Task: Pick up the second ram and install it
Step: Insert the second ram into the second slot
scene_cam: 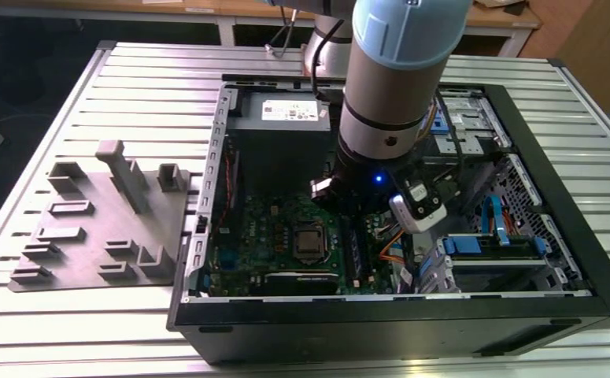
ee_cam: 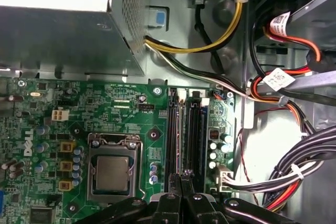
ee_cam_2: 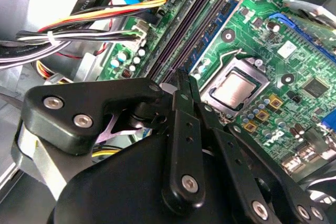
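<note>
Exterior view: arm [scene_cam: 399, 87] deep inside the open computer case [scene_cam: 389, 327] on the tabletop [scene_cam: 74, 335], wrist low to bring the jaws over the motherboard [scene_cam: 273, 236]. Both wrist views, unlike that one: jaws pressed together, tips poised at the end of the memory slots [ee_cam: 172, 140] beside the processor [ee_cam: 111, 174]. Impossible to single out the second ram; blue-edged strip [ee_cam_2: 223, 17] along the slots, perhaps a seated stick. Grey holder [scene_cam: 84, 236] on the tabletop, well apart.

Looked like a lab or workshop: an open computer case [scene_cam: 389, 335] sat on a slatted metal table [scene_cam: 157, 71], gray parts rack [scene_cam: 94, 236] alongside.
</note>
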Robot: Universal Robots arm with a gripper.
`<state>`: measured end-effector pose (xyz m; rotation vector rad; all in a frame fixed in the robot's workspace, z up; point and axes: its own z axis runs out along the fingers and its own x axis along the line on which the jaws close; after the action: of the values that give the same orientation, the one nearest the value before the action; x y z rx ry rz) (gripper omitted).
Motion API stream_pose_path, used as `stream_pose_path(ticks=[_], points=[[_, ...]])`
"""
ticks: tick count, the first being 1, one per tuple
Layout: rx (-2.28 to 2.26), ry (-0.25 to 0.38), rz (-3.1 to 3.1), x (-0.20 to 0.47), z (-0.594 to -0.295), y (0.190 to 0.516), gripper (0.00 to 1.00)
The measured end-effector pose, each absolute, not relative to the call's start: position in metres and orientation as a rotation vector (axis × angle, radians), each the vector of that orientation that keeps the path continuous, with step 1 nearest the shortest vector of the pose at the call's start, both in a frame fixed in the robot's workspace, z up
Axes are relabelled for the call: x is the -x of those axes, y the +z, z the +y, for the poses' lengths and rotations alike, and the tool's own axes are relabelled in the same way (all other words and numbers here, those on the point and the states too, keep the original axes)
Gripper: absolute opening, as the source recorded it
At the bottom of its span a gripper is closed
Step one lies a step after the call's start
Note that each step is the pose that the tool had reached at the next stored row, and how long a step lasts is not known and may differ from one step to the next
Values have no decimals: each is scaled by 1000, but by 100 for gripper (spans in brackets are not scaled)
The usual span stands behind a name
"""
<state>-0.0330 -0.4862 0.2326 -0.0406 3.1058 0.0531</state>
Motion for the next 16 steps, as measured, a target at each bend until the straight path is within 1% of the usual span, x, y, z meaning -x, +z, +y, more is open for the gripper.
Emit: stream_pose_path(ticks=[16], points=[[41,53,3106,35,-484,227,8]])
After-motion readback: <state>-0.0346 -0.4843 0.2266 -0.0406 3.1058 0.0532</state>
